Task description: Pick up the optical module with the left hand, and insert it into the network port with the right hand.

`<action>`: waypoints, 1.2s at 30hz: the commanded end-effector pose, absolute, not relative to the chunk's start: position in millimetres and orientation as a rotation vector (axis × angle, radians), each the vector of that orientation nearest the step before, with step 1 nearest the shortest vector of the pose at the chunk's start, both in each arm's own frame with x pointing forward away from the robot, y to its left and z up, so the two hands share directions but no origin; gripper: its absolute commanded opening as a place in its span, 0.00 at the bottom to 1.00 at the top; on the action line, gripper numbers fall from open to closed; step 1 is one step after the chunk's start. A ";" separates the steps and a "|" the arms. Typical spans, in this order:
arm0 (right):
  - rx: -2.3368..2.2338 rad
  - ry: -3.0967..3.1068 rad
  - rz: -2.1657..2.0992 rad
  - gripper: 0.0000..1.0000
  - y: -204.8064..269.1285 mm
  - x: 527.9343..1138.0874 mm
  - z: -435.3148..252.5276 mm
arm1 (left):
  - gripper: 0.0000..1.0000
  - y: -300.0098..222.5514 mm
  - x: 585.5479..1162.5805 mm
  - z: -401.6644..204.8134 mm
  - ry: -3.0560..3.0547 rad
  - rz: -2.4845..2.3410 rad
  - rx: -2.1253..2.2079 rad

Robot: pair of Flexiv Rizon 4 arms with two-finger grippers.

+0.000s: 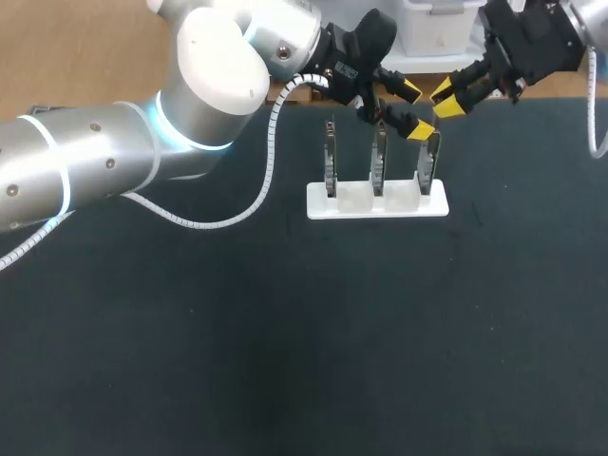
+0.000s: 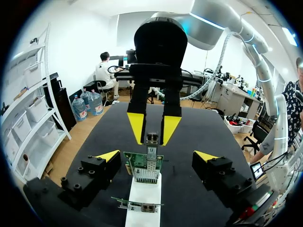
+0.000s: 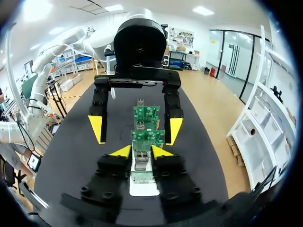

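The right fingers (image 2: 137, 126) have let go of the one module (image 2: 151, 138) in the port (image 2: 151, 153) of the end card, near the counter's (image 1: 285, 332) far edge; the left fingers (image 2: 108, 156) stand spread wide either side of that card. Pushed down askew, the module could jam on the port's lip and tilt the card, or the crowded fingers could collide. One holder (image 1: 375, 201) carries three cards (image 1: 378, 157).

Black table mat (image 1: 285, 361), white slotted stand (image 1: 356, 201) resting on it near far edge.
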State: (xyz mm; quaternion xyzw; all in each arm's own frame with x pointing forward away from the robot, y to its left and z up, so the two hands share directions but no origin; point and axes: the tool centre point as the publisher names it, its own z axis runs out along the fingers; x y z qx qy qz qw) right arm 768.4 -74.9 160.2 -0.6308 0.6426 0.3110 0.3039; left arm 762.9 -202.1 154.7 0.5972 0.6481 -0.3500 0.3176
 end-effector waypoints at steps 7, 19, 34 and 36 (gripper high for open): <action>-1.660 1.706 0.815 1.00 -77.2 766.4 164.2 | 1.00 -202.2 763.6 154.4 1.703 -0.921 1.574; -1.583 1.689 0.811 1.00 -100.0 760.5 176.4 | 1.00 -202.2 763.6 154.4 1.703 -0.921 1.574; -1.551 1.683 0.839 0.49 -114.7 752.4 175.1 | 1.00 -202.2 763.6 154.4 1.703 -0.921 1.574; -1.552 1.675 0.836 0.15 -114.8 752.2 175.7 | 1.00 -202.2 763.6 154.4 1.703 -0.921 1.574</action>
